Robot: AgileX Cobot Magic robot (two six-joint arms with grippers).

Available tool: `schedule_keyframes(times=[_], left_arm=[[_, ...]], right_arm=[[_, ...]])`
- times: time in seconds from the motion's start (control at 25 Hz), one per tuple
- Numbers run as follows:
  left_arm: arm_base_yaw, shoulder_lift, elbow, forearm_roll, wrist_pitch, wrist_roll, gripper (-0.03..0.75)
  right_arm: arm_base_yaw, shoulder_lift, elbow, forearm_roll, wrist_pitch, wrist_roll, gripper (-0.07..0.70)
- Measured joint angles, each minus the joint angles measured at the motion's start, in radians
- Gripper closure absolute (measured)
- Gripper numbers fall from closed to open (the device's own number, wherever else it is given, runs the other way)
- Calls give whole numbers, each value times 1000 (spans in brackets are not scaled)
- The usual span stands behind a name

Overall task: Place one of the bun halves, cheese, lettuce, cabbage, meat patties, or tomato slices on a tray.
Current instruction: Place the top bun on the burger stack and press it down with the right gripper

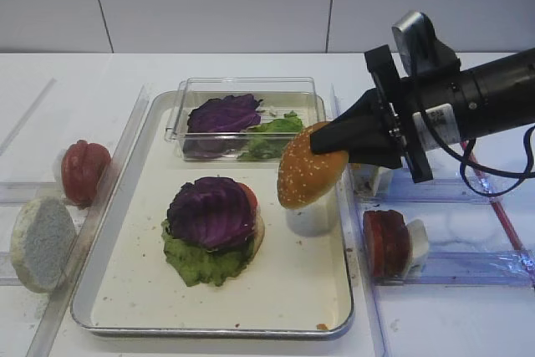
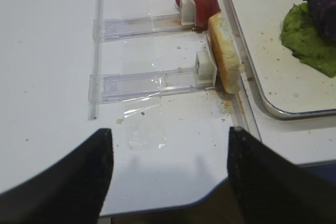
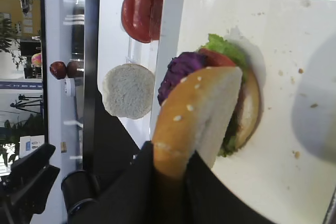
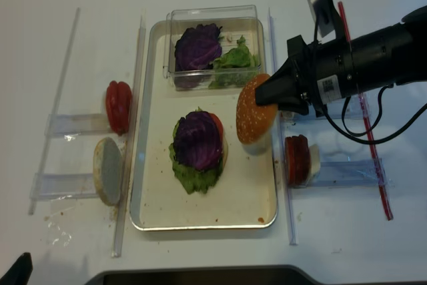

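Bun top, golden-brown w/ sesame seeds (image 1: 306,171), is pinched at its rim by right gripper (image 1: 328,146), hanging tilted just ahead of it over silver metal tray (image 1: 334,328). Prob. light, soft, crushable; edge grip OK, keep squeeze gentle.

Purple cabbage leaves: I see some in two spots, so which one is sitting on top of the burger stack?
The domed purple cabbage leaf in the middle of the silver metal tray, resting on green lettuce. The other lies inside the clear plastic box.

Shiny metal tray (image 1: 117,290); clear glossy plastic box (image 1: 311,89); matt seeded bun (image 1: 303,175).
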Motion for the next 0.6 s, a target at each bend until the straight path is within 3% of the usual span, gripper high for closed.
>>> schedule_keyframes(times=[0.36, 0.6], left_arm=[[0, 0, 0, 0, 0, 0, 287], [0, 0, 0, 0, 0, 0, 287]], right_arm=[[127, 0, 2, 136, -4, -45, 503], [155, 0, 2, 209, -6, -72, 503]])
